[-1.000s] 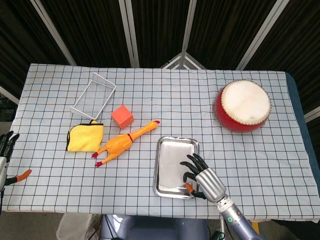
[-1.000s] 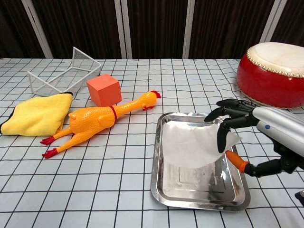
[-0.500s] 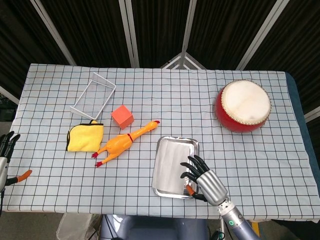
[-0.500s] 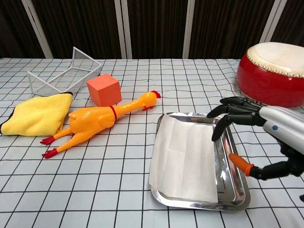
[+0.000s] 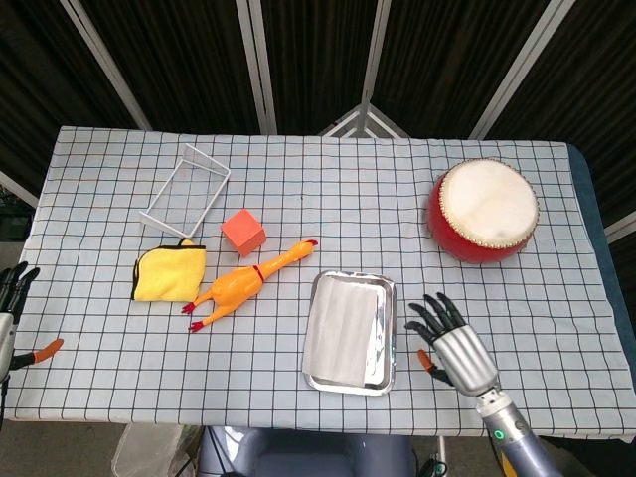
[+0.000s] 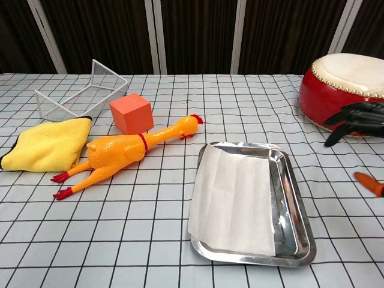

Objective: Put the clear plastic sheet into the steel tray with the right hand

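The clear plastic sheet (image 5: 341,326) (image 6: 233,198) lies flat in the steel tray (image 5: 384,338) (image 6: 292,207), covering its left part, with its near left corner hanging over the tray's front rim. My right hand (image 5: 455,344) (image 6: 358,117) hovers to the right of the tray, apart from it, fingers spread and holding nothing. My left hand (image 5: 12,298) shows only at the far left edge of the head view, fingers apart, nothing in it.
A red drum (image 5: 483,211) (image 6: 345,93) stands at the back right. Left of the tray lie a rubber chicken (image 5: 246,282) (image 6: 126,150), an orange cube (image 5: 243,232) (image 6: 131,113), a yellow cloth (image 5: 169,272) (image 6: 45,143) and a white wire basket (image 5: 185,189) (image 6: 81,90).
My right hand let go of the sheet, which dropped flat into the tray. The hand then drew away to the right, off the tray. The left hand stayed still.
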{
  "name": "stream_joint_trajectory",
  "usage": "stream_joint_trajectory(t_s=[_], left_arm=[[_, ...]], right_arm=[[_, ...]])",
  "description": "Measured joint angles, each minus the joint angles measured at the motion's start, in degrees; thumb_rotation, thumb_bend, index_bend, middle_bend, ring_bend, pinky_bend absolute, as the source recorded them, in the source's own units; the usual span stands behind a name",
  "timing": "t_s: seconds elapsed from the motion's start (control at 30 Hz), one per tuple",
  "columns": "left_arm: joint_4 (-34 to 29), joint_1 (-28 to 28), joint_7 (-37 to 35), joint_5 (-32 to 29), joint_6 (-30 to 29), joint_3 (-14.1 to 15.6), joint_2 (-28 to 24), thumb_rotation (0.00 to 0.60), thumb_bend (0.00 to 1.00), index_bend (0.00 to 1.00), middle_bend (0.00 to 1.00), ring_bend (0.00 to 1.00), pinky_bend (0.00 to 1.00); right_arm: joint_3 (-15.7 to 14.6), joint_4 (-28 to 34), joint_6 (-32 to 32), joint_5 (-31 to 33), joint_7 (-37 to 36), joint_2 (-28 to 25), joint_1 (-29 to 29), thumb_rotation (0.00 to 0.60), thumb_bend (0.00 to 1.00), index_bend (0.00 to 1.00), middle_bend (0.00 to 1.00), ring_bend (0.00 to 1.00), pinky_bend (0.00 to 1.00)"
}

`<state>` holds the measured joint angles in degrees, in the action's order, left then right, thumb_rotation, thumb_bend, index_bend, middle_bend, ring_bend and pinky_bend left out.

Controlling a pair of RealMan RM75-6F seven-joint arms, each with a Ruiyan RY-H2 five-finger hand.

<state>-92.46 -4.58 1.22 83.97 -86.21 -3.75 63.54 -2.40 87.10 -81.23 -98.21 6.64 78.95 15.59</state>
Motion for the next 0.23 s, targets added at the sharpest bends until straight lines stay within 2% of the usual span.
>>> stream_joint_trajectory(t_s=[0.13, 0.23], left_arm=[[-0.1, 0.0, 0.5, 0.5, -0.2, 0.2, 0.0, 0.6, 0.0, 0.0, 0.0, 0.0, 0.0], [-0.1, 0.2, 1.0, 0.9, -0.5, 0.5, 0.2, 0.6, 0.0, 0.0, 0.0, 0.0, 0.0]], right_arm=[[0.2, 1.5, -2.8, 3.6, 2.0, -5.7, -3.4, 0.6, 0.5, 0.01, 0.0, 0.0, 0.0], [0.2, 4.6, -4.5, 6.8, 3.6, -9.7, -5.8, 0.6, 0.5, 0.0, 0.0, 0.0, 0.0]])
